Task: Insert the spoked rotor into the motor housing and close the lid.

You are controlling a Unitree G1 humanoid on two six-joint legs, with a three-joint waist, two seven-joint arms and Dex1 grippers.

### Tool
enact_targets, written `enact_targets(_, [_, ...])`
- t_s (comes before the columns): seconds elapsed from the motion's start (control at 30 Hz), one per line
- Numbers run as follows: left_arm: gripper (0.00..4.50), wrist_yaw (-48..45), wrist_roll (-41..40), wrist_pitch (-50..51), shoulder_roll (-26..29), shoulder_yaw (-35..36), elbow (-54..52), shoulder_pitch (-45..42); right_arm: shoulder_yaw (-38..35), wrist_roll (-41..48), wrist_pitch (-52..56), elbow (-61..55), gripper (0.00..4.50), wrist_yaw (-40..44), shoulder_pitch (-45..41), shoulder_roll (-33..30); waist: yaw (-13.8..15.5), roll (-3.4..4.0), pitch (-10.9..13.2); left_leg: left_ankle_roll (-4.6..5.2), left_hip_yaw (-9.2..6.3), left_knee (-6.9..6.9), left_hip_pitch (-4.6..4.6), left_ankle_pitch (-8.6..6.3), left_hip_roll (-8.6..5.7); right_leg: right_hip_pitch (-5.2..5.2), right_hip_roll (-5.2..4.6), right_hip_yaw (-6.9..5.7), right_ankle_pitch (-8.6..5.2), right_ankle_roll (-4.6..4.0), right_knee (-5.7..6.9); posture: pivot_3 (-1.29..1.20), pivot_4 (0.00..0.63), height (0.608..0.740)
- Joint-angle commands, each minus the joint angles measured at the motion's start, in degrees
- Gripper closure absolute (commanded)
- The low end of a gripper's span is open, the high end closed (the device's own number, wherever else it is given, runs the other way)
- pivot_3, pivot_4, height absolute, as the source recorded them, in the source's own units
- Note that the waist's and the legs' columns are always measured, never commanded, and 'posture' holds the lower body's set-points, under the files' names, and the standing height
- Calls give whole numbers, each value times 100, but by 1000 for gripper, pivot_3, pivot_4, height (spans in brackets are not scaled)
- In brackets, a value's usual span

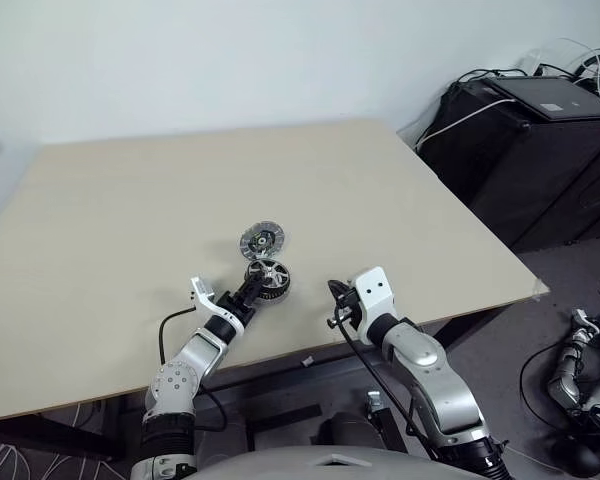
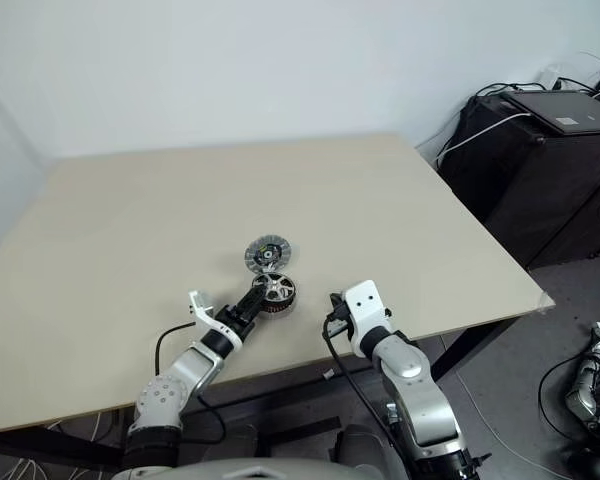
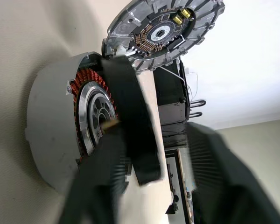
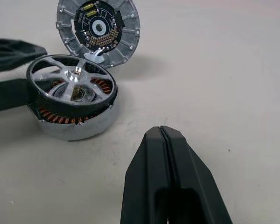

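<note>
The left claw [image 4: 9, 70] is spread open around the shiny spoked rotor [image 4: 71, 79], tilted on the copper-wound housing [image 4: 72, 122]. The right claw [image 4: 164, 135] is shut, empty. The finned round lid [image 4: 98, 30] lies beside.

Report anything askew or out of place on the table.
The spoked rotor sits tilted in the motor housing, one side riding above the copper windings, not seated flush. The lid leans on edge against the housing rather than lying flat. Otherwise nothing stands out.
</note>
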Motion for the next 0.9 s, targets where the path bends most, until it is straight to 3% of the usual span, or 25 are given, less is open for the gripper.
enact_targets(0.03, [1576,32,0,-61,-168,50,-295,-32,-59,38,-77,-203,4500,-27,-91,9,0,0,0,0,0,0,0,0,0,0,0,0,0,0,0,0,0,740])
enact_targets(0.43, [1576,132,814,-610,420,132,-1406,473,5,55,-80,-99,4500,42,-223,37,-1,3,1,-2,1,-1,-1,-1,2,-3,1,1,0,0,0,0,0,740])
enact_targets(0.53, [1576,-5,2057,-1417,812,-299,-1497,680,60,43,-113,2,4500,84,-344,55,-9,4,1,-3,2,-1,1,-2,2,-3,1,3,0,-1,1,0,0,740])
enact_targets(0.7, [1576,-246,4134,-3651,1254,-1044,-1180,1078,231,-33,-164,378,4500,126,-715,181,5,9,2,-5,22,-9,-2,-3,3,-11,-1,4,1,-3,-1,0,0,740])
enact_targets(0.8, [2104,-401,4595,-4517,1327,-1222,-940,1248,390,-77,-234,735,4500,182,-1009,289,22,24,-2,-5,29,-14,-2,-3,4,-15,-4,4,2,-3,-2,0,0,740])
enact_targets(0.9, [3080,-444,4923,-4965,1408,-1351,-738,1353,534,-143,-339,1197,4500,199,-1363,427,21,28,1,-5,31,-19,-1,-3,6,-20,-6,4,1,-3,-1,0,0,740])
